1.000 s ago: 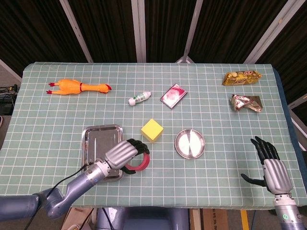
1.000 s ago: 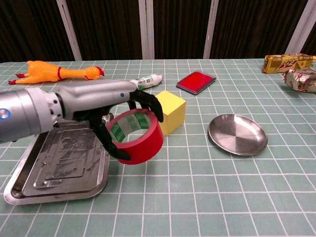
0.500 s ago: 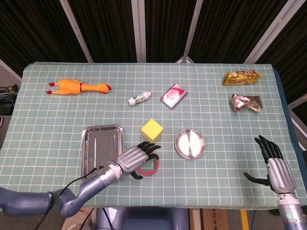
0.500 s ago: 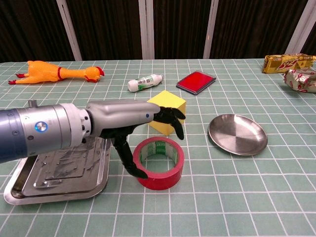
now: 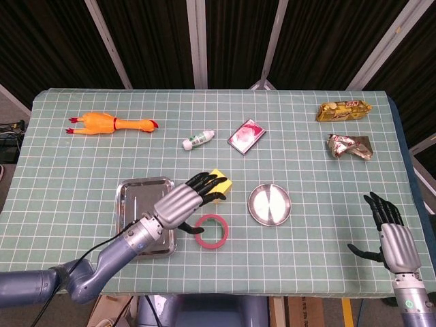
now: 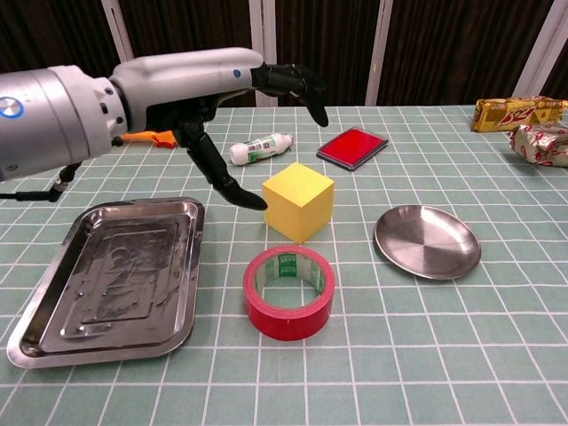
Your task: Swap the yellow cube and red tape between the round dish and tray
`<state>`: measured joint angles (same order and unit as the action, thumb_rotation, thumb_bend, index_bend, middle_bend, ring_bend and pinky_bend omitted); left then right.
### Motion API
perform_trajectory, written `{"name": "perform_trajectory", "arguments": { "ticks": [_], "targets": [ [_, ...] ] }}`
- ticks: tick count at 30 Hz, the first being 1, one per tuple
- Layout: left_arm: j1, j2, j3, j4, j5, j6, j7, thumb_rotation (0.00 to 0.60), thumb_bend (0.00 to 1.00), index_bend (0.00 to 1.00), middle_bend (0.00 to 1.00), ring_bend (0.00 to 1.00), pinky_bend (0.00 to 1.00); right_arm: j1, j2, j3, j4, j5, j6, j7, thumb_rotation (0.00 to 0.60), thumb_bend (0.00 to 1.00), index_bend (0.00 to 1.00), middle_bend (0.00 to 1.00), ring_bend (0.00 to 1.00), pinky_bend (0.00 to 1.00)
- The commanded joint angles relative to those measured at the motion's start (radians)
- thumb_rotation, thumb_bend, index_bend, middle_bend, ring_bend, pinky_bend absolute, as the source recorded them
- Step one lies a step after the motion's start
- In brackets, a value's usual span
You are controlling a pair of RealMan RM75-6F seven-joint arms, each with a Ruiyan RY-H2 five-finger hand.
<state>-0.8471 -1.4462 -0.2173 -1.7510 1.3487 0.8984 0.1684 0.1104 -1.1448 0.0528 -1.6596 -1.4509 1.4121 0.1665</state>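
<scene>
The left hand (image 6: 232,93) is hovering with fingers spread, holding nothing, above the yellow foam cube (image 6: 297,201). The red tape roll (image 6: 288,292) is lying flat on the table below and in front of that hand, between the rectangular steel tray (image 6: 53,311) and round metal dish (image 6: 427,240). The right hand (image 5: 392,236) is resting far off, fingers apart.

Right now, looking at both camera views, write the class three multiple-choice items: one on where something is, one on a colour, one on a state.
1. Where does the red tape lie?
A. In the tray
B. On the table mat, between tray and round dish
C. In the round dish

2. What colour is the cube?
A. Blue
B. Yellow
C. Green

3. What is the left hand doing?
A. Gripping the tape
B. Lifting the dish
C. Hanging open above the cube, holding nothing

Answers: 1 B, the tape sits on the mat with the tray to one side and the round dish to the other. 2 B, its faces are plainly yellow. 3 C, its fingers are spread with nothing in them.
</scene>
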Motion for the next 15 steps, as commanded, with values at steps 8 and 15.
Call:
{"name": "perform_trajectory", "arguments": {
  "ticks": [8, 15],
  "targets": [
    [-0.168, -0.129, -0.078, 0.286, -0.162, -0.154, 0.034, 0.600, 0.01, 0.24, 0.00, 0.00, 0.01, 0.006, -0.019, 0.024, 0.028, 0.053, -0.025, -0.022, 0.600, 0.04, 0.01, 0.00, 0.02, 0.00],
    [-0.223, -0.198, -0.064, 0.419, -0.202, -0.250, -0.030, 0.600, 0.00, 0.23, 0.00, 0.00, 0.00, 0.001, -0.014, 0.029, 0.030, 0.070, -0.029, -0.024, 0.600, 0.05, 0.01, 0.00, 0.02, 0.00]
  ]
}}
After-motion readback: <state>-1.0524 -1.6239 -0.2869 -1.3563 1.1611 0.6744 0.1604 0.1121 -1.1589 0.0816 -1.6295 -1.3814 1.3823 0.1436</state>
